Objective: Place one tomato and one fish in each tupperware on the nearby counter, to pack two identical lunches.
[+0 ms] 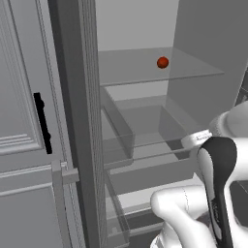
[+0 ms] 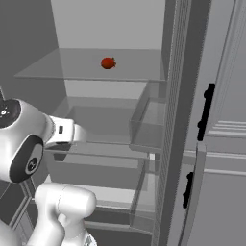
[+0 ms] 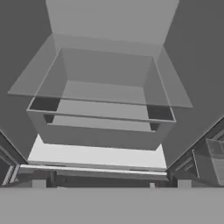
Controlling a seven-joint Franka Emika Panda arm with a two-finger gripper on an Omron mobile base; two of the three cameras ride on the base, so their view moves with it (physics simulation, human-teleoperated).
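So the arm (image 1: 213, 193) is folded low in front of the open fridge, elbow up, hand aimed into the lower part at a clear drawer (image 3: 103, 118). Jaws are wide open and hold nothing. Further back, up on the glass shelf (image 1: 145, 72), sits one tomato (image 1: 162, 62), well apart from the hand. No fish in sight. I'd say the packing has barely started: the tomato needs grabbing first.

Glossy red tomato (image 1: 162, 62); shelf (image 1: 145, 72) translucent, probably glass; drawer (image 3: 103, 109) clear plastic.
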